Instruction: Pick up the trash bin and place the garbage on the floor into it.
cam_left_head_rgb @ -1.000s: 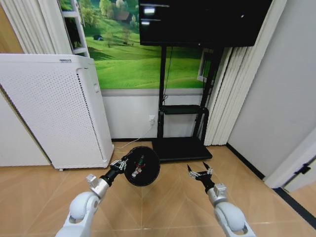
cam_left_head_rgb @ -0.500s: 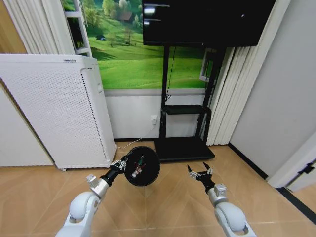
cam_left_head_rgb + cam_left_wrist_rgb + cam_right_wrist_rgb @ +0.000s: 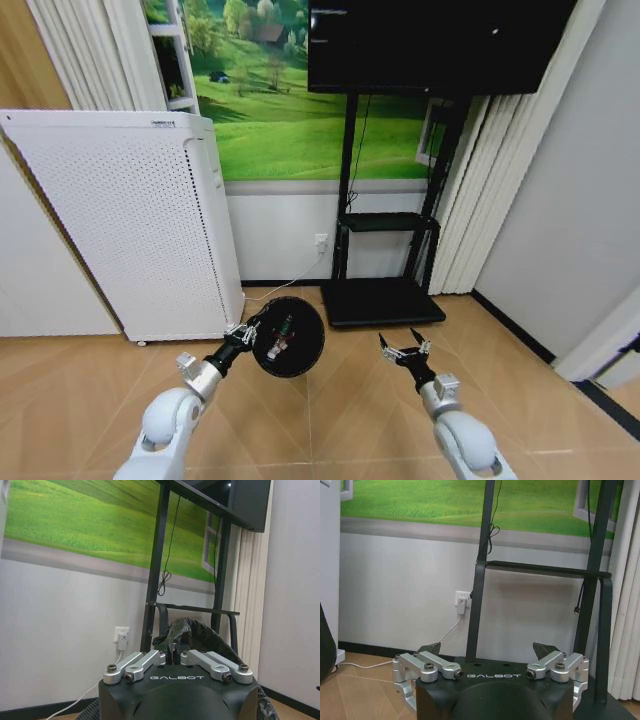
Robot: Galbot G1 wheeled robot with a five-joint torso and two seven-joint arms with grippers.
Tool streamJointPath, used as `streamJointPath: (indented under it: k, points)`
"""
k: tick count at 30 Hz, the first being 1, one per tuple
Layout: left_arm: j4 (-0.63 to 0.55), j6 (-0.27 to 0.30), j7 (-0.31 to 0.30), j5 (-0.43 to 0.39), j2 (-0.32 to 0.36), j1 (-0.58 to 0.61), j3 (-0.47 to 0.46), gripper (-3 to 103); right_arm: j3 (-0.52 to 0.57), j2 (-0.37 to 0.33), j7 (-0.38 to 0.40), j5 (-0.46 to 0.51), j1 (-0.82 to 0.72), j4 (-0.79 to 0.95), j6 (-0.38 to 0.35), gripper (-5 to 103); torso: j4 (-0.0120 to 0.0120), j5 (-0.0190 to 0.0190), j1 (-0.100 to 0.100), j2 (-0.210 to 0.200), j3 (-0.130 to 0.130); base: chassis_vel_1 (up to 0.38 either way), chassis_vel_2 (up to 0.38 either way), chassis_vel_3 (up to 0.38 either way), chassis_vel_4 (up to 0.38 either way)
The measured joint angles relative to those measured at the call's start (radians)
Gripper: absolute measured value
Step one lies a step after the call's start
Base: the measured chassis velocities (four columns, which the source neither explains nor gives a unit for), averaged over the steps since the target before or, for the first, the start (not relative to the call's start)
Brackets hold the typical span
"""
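Above the tan floor (image 3: 340, 420), the left gripper (image 3: 243, 333) clamps the rim of the trash bin (image 3: 288, 337), garbage (image 3: 280, 337) visible inside; the right gripper (image 3: 404, 349) hovers beside it, fingers spread.

bare floor (image 3: 330, 420) ahead; white cabinet (image 3: 130, 230) blocks left.

Left arm reached forward | left pincer (image 3: 243, 331) clamped on the small black round wire-mesh trash bin (image 3: 290, 336) | right arm extended forward | right pincer (image 3: 404, 347) spread wide, empty
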Motion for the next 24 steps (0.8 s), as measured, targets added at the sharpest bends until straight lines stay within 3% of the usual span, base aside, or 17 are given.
streamJointPath:
  k: [11,24]
  points:
    - [0.002,0.000,-0.002,0.001,0.001,-0.006,0.002,7,0.002,-0.001,-0.006,0.003,-0.004,0.005,-0.001,100,0.0004,-0.0002,0.000,0.000,0.000,0.065,-0.044,-0.059,0.048]
    - [0.003,0.001,-0.006,0.009,-0.009,-0.001,0.002,7,0.003,0.002,-0.008,0.002,-0.011,0.005,0.009,100,0.0004,-0.0001,0.000,0.000,0.000,0.197,-0.206,-0.213,0.205]
